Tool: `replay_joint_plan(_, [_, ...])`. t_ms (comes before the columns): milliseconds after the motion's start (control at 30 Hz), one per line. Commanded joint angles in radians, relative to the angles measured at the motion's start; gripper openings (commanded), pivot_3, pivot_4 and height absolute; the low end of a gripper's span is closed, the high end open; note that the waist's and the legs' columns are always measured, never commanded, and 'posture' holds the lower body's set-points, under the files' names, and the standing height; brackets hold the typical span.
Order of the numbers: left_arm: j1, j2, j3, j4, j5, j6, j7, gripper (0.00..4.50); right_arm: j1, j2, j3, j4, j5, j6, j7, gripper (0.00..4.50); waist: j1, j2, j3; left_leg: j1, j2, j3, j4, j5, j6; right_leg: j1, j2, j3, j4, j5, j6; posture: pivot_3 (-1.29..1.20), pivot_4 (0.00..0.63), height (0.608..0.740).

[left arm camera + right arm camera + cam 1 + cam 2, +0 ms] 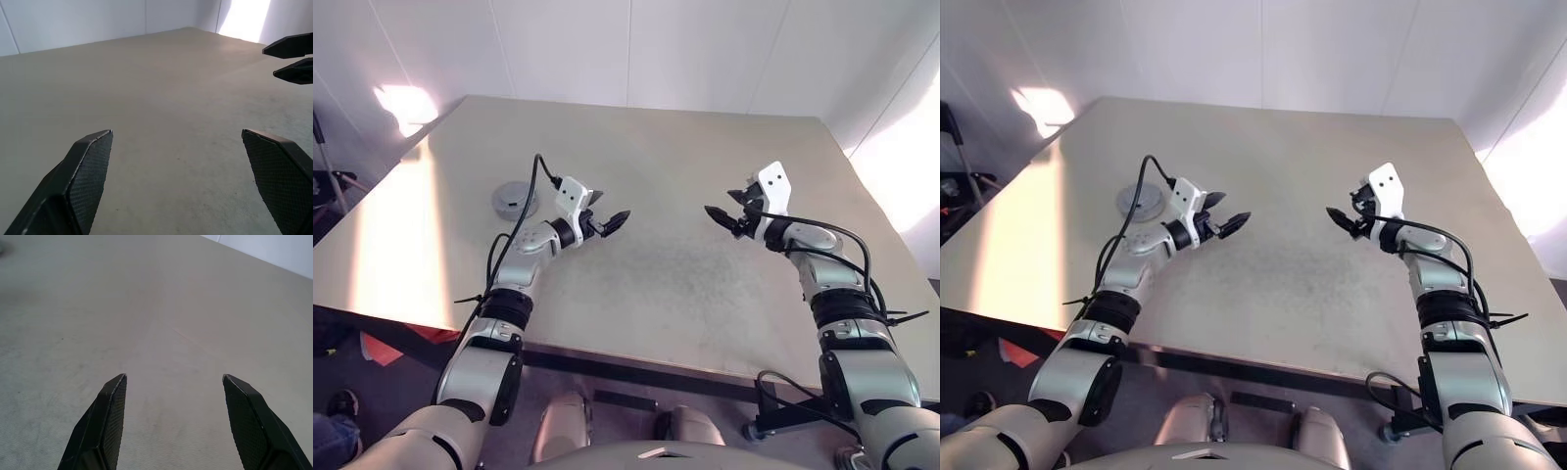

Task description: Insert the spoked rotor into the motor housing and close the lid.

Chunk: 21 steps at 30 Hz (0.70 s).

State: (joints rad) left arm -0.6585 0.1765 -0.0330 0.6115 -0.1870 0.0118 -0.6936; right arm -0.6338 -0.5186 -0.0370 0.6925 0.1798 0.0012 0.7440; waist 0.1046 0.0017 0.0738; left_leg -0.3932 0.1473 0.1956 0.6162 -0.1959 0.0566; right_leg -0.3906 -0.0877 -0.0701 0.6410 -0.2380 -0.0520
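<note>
The low grey round motor housing, with its lid (516, 199) on, lies on the beige table (666, 274) at the left, just beyond my left forearm. The spoked rotor is out of view. My left gripper (607, 209) hovers over the table's middle, pointing right, open and empty. My right gripper (722, 206) faces it from the right, also open and empty. In the left wrist view my left gripper (176, 166) spreads wide over bare tabletop, with the right gripper's fingertips (291, 58) showing beyond. The right gripper (173, 416) likewise frames bare tabletop.
White walls stand close behind the table's far edge. Black cables (527, 211) run along both arms. Off the table's left edge there is a dark stand (333, 186), and a person's shoe (342, 402) is on the floor at the near left.
</note>
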Motion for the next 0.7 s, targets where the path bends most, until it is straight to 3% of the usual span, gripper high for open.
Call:
replay_joint_plan(33, [-0.023,0.006,0.015,-0.023,-0.002,-0.012,0.003,4.47,-0.017,-0.002,-0.026,-0.031,0.006,-0.024,0.005,3.51,0.0,0.0,0.0,0.0,0.0,0.0,0.0,0.0,0.0,0.0,0.0,0.0,0.0,0.0,0.0,0.0,0.0,0.74])
replay_joint_plan(700, [-0.023,0.005,0.014,-0.02,0.003,-0.011,0.015,4.47,-0.019,0.01,-0.025,-0.035,0.005,-0.027,0.006,3.51,-0.001,0.0,0.0,0.0,0.0,0.0,0.0,0.0,0.0,0.0,0.0,0.0,0.0,0.0,0.0,0.0,0.0,0.74])
